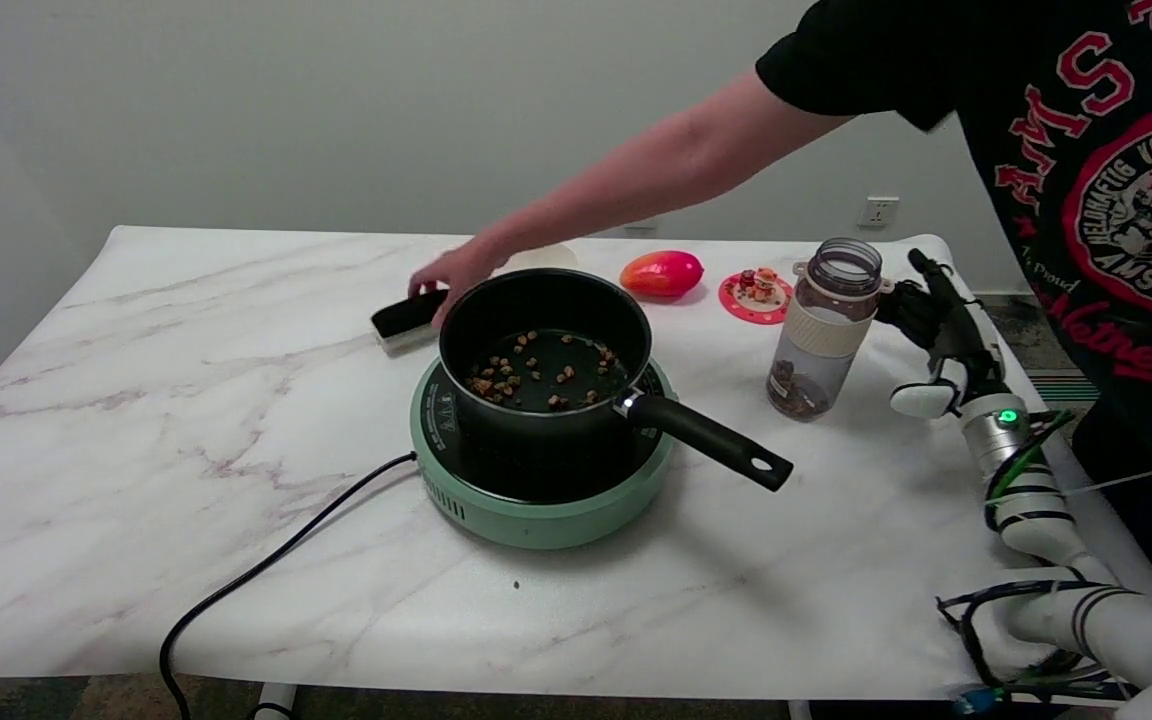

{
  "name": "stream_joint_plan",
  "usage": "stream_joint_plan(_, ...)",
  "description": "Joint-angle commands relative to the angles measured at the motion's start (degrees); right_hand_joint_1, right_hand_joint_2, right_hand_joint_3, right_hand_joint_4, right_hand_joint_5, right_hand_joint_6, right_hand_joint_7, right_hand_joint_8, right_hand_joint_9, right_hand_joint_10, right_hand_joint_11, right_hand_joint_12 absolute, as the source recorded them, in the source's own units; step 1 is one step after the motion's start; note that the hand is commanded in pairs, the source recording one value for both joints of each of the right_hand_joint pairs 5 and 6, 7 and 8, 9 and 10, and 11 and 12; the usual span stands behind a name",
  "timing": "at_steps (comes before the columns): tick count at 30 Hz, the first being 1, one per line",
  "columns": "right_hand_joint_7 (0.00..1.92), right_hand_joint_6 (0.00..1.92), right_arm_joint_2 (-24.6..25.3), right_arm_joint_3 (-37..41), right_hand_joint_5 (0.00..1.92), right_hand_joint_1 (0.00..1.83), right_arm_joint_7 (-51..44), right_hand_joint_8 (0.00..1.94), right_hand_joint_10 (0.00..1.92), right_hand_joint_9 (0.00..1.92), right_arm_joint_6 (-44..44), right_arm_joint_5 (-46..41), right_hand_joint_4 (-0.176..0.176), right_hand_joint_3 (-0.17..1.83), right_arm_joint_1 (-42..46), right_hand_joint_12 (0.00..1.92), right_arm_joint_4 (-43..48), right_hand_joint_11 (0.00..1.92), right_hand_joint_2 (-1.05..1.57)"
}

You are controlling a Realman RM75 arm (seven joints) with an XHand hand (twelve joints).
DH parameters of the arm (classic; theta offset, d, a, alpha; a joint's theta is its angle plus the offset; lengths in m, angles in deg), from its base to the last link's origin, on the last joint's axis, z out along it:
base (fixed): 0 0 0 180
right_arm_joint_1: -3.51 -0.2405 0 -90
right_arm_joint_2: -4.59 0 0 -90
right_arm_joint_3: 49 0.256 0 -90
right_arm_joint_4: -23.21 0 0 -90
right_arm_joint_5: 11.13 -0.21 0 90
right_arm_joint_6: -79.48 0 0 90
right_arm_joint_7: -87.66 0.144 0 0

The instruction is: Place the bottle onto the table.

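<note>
Your right hand [936, 320] sits just beside the bottle [824, 328], fingers spread and holding nothing that you can see, though whether a fingertip touches the bottle's neck is hard to tell. The bottle stands upright on the marble table [136, 420], lid off, a dark residue at its base. Pull away carelessly and a finger could catch the rim and tip it toward the pan handle [711, 440]. A person's hand [451, 275] reaches across behind the pan [544, 350]. Plain pale wall behind.

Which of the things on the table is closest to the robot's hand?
The clear bottle, standing upright just left of the right hand; the pot, red fruit and brush lie farther off.
</note>
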Motion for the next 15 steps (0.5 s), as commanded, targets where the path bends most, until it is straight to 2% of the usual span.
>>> stream_joint_plan(1,0.6,0.13,-11.13,0.64,0.13,1.33,1.72,0.6,0.53,0.53,-1.76,0.18,0.0,0.92,6.18,0.56,3.7,0.56,-0.88)
stream_joint_plan(4,0.61,0.12,-12.09,1.21,0.12,1.35,2.1,0.61,0.52,0.52,-1.19,0.18,0.0,0.98,6.51,0.55,3.86,0.55,-0.81)
stream_joint_plan(9,0.65,0.08,-13.36,2.0,0.08,1.41,1.38,0.65,0.54,0.54,-0.4,2.27,0.0,1.03,7.62,0.55,4.98,0.55,-0.55)
stream_joint_plan(15,0.65,0.07,-13.59,4.23,0.07,1.44,1.47,0.65,0.55,0.55,-0.64,5.05,0.0,1.08,8.5,0.56,5.14,0.56,-0.53)
